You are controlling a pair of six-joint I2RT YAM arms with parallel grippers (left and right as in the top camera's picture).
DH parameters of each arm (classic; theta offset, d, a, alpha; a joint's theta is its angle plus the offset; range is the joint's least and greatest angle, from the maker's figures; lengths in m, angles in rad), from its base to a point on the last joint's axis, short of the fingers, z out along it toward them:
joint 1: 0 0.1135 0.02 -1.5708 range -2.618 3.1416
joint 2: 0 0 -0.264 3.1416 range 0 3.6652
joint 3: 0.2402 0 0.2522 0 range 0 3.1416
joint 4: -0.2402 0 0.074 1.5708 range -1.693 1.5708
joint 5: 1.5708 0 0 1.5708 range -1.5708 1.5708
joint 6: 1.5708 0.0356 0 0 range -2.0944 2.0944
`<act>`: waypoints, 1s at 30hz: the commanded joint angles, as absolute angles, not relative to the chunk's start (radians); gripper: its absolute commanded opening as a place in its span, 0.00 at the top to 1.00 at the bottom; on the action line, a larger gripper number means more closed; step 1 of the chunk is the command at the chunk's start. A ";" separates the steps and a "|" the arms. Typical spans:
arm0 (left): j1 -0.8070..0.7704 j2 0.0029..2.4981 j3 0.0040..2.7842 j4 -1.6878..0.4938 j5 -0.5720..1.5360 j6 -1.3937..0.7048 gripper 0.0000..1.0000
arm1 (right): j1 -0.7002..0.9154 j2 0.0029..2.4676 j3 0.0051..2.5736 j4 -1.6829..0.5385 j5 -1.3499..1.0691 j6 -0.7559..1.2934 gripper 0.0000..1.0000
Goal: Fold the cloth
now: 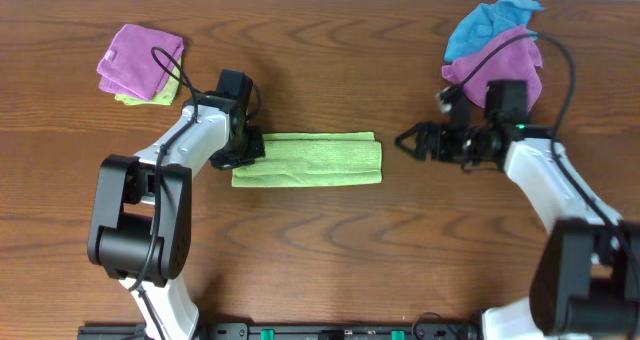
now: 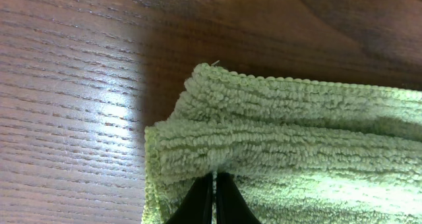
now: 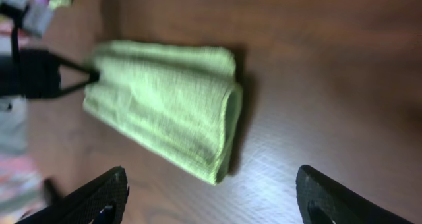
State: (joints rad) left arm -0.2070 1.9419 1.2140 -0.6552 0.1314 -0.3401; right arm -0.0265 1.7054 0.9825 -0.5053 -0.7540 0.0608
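Observation:
The lime-green cloth point(image 1: 310, 160) lies folded into a long strip in the middle of the wooden table. My left gripper point(image 1: 250, 148) is at its left end, shut on the cloth. In the left wrist view the black fingertips point(image 2: 206, 194) pinch a thin layer of the fluffy cloth point(image 2: 297, 132). My right gripper point(image 1: 405, 142) stands open just right of the strip's right end, not touching it. In the right wrist view the cloth point(image 3: 165, 105) lies ahead of the right gripper point(image 3: 211, 178), with bare table between the two wide-spread fingers.
A pile of purple cloths point(image 1: 142, 65) over a green one sits at the back left. A bright blue cloth point(image 1: 485, 22) and a purple cloth point(image 1: 505, 65) are heaped at the back right, behind my right arm.

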 commanded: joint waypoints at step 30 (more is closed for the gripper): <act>-0.213 1.988 1.200 -0.677 0.130 -0.344 0.94 | 0.058 1.955 0.967 -0.262 -0.866 0.228 0.18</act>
State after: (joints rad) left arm -0.2077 1.9419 1.2144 -0.6552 0.1310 -0.3401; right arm 0.1013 1.9308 0.9695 -0.2512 -0.8909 0.2245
